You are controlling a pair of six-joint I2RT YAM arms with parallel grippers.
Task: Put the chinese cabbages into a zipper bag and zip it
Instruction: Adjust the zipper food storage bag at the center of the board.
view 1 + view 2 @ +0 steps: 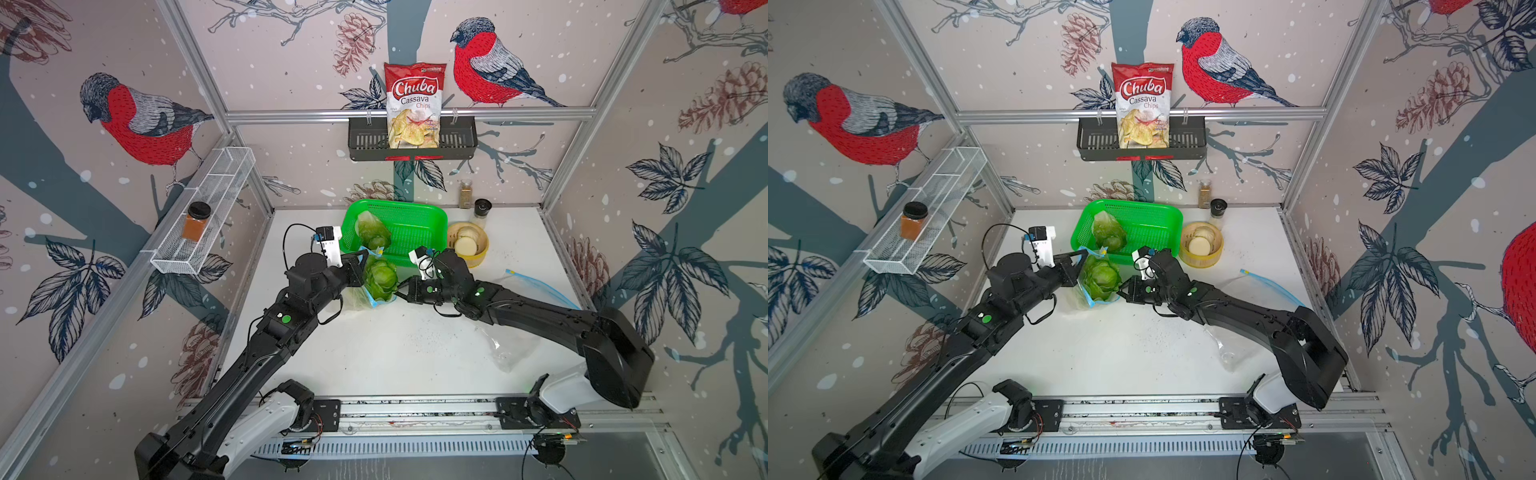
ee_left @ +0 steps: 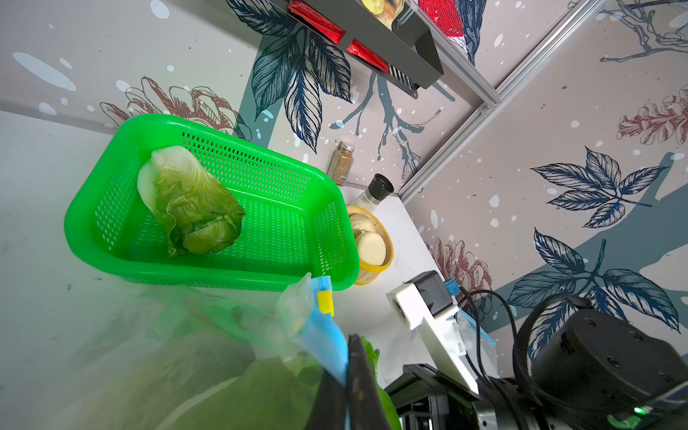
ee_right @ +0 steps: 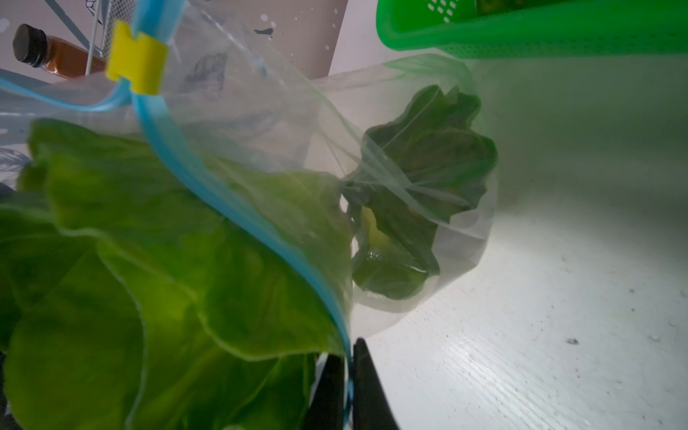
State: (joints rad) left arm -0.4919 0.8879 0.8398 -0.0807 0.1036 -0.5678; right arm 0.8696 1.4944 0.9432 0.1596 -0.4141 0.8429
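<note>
Left fingers and right fingers are each clamping the bag by its rim, stretching its mouth around the cabbage between them.

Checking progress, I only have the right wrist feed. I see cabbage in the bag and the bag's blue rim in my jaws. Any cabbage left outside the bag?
Observer: Yes. One cabbage lies in the green basket, at its left end in a top view.
Operator: Is the left arm on the bag?
Observer: Yes. The left gripper is shut on the blue rim of the bag, on the side across from the right gripper.
Operator: Anything lying near my arm?
Observer: A second bag with a blue zip strip lies on the table, just behind the right forearm.
</note>
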